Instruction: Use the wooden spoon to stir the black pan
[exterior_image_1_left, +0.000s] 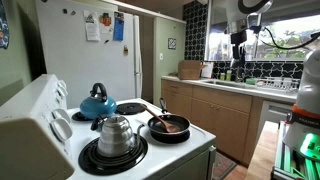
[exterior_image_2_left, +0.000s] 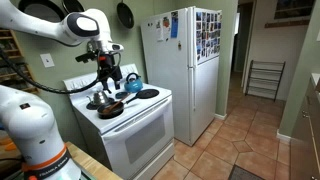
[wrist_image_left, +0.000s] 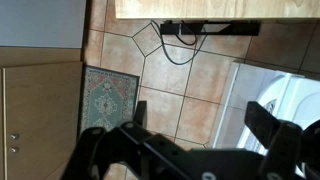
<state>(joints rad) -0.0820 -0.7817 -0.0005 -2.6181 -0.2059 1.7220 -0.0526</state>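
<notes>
The black pan (exterior_image_1_left: 168, 127) sits on a front burner of the white stove (exterior_image_1_left: 150, 160); it also shows in an exterior view (exterior_image_2_left: 112, 108). The wooden spoon (exterior_image_1_left: 162, 116) lies in the pan with its handle slanting up and out over the rim. My gripper (exterior_image_1_left: 238, 41) hangs high in the air, well above and apart from the pan, as an exterior view (exterior_image_2_left: 105, 63) also shows. In the wrist view the gripper (wrist_image_left: 200, 116) is open and empty, looking down at the tiled floor and the stove's front edge. Pan and spoon are out of the wrist view.
A steel kettle (exterior_image_1_left: 115, 135) stands on the burner next to the pan and a blue kettle (exterior_image_1_left: 97, 102) on a back burner. A white fridge (exterior_image_2_left: 185, 70) stands beside the stove. Wooden cabinets (exterior_image_1_left: 215, 110) and a rug (wrist_image_left: 105, 95) lie beyond.
</notes>
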